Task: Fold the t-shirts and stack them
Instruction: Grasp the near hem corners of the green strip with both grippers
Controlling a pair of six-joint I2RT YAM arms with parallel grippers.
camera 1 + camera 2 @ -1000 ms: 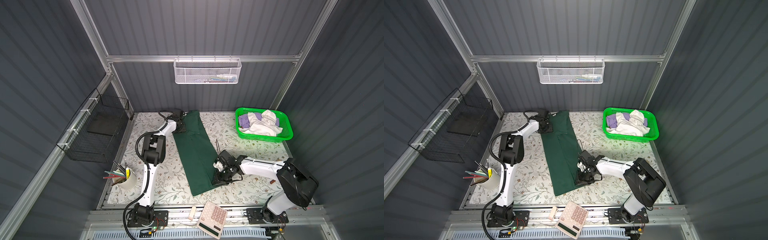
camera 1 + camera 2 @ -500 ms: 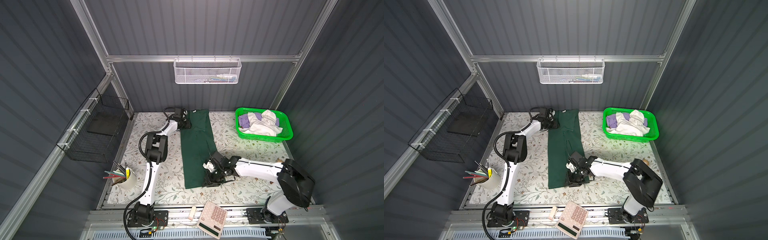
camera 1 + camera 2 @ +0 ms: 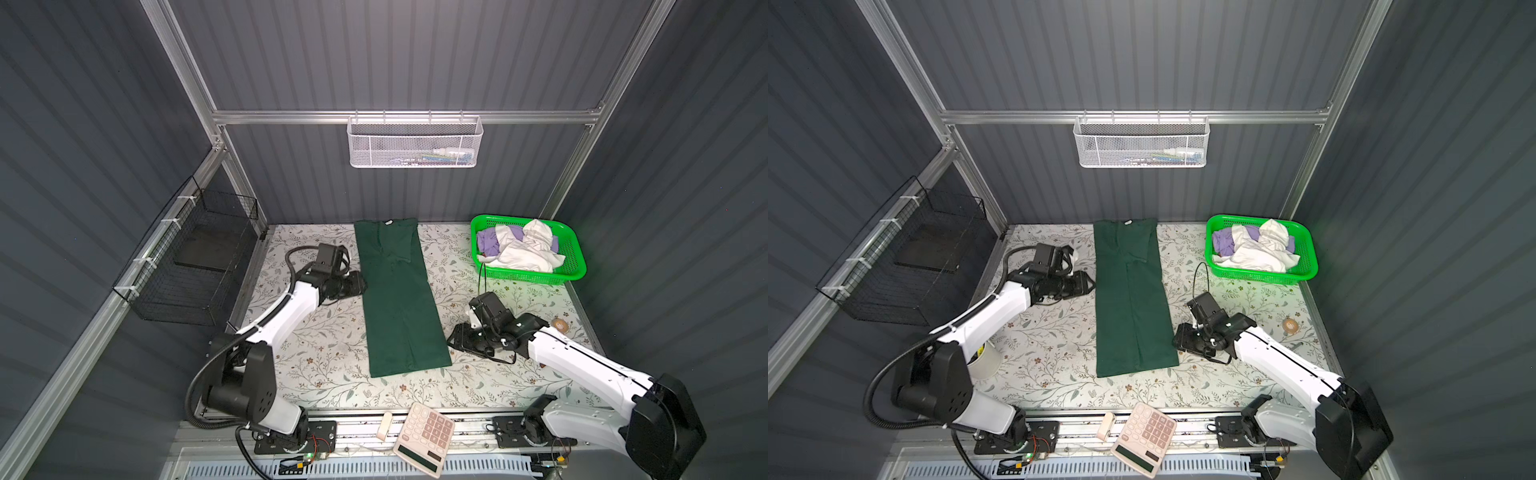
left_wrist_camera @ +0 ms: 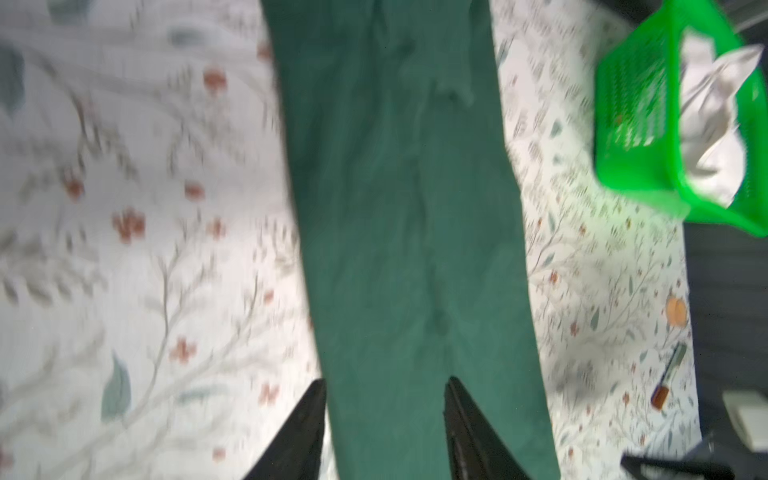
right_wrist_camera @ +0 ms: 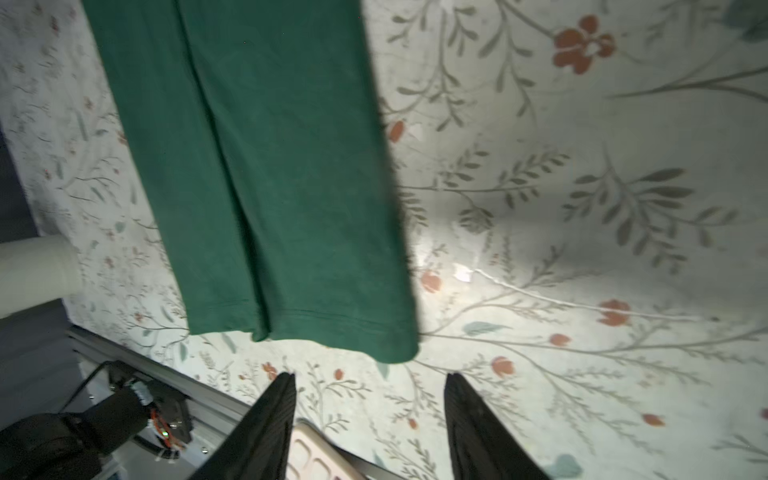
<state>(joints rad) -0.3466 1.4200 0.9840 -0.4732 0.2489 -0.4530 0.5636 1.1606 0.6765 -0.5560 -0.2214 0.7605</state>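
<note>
A floral-print counter (image 3: 316, 353) fills the floor of a booth with dark ribbed walls (image 3: 415, 62); a white wire tray (image 3: 415, 143) hangs on the back rail. In both top views the dark green t-shirt (image 3: 399, 307) (image 3: 1131, 307) lies flat at centre frame as a narrow strip. Its long axis runs top to bottom (leaning slightly right), with the collar and label at the top and the hem at the bottom. White and lavender shirts (image 3: 523, 253) sit crumpled in the bright green basket (image 3: 577, 266) at right.

The left end effector (image 3: 360, 284) (image 4: 384, 386) stands partly spread at the shirt's left edge, pinching nothing. The right end effector (image 3: 453, 343) (image 5: 370, 380) stands spread and empty just right of the hem.
</note>
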